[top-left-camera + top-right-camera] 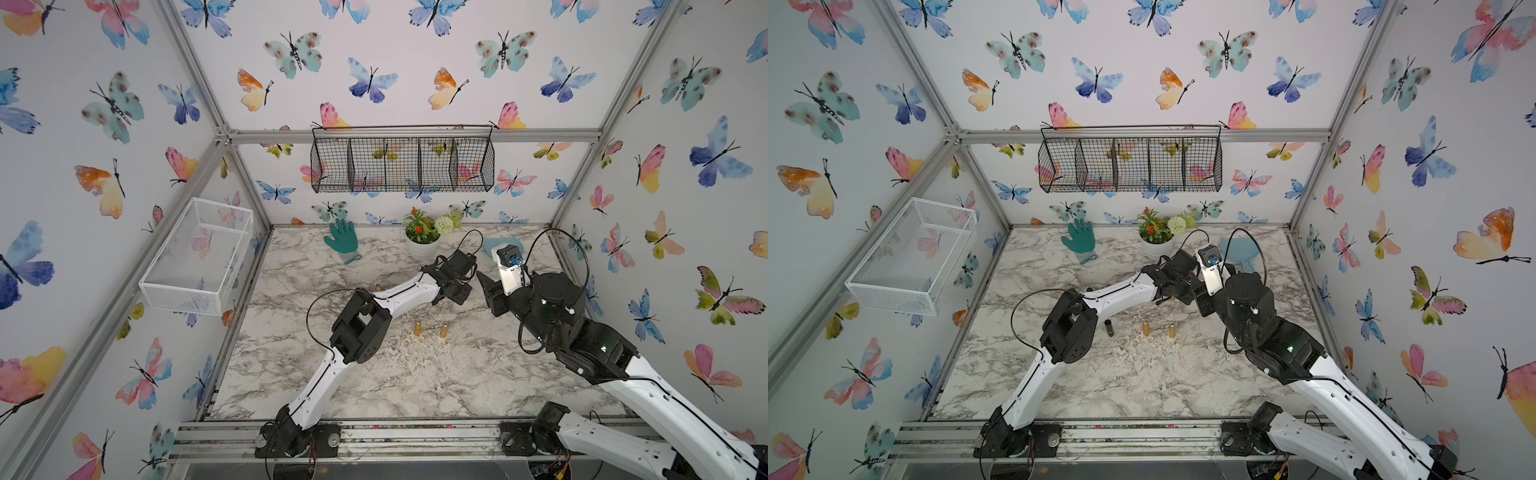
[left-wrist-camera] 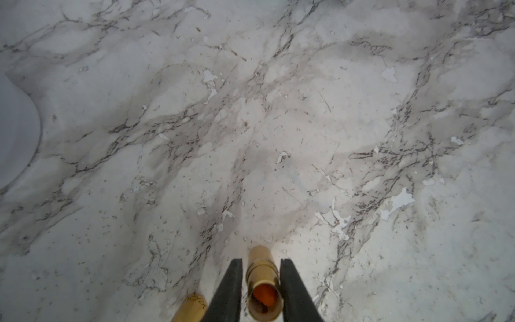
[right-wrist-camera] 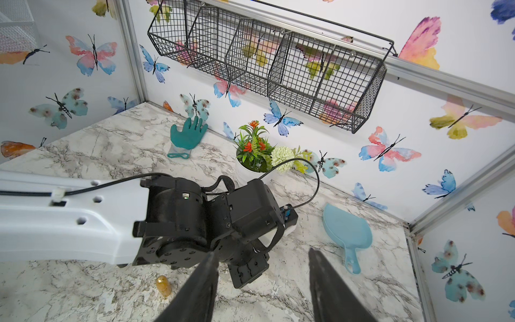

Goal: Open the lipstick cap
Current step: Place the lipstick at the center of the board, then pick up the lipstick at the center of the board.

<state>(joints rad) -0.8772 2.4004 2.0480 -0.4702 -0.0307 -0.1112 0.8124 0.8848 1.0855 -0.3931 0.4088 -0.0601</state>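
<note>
Two fingers (image 2: 231,287) of the left hand (image 2: 261,262) stand slightly apart around the gold lipstick (image 2: 263,281). Its open end shows the orange stick, so the cap seems already off. Another gold tube (image 2: 192,306) sits just beside it. The hand should widen evenly and lift straight away, lest the lipstick topple on the bench (image 2: 278,111). Just right, the right hand (image 3: 262,251) hangs parted and empty.

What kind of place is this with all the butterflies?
Probably a robot test booth, not a real room: an aluminium frame holds butterfly wallpaper panels around a marble-look tabletop, and two robot arms are mounted at its front edge.
</note>
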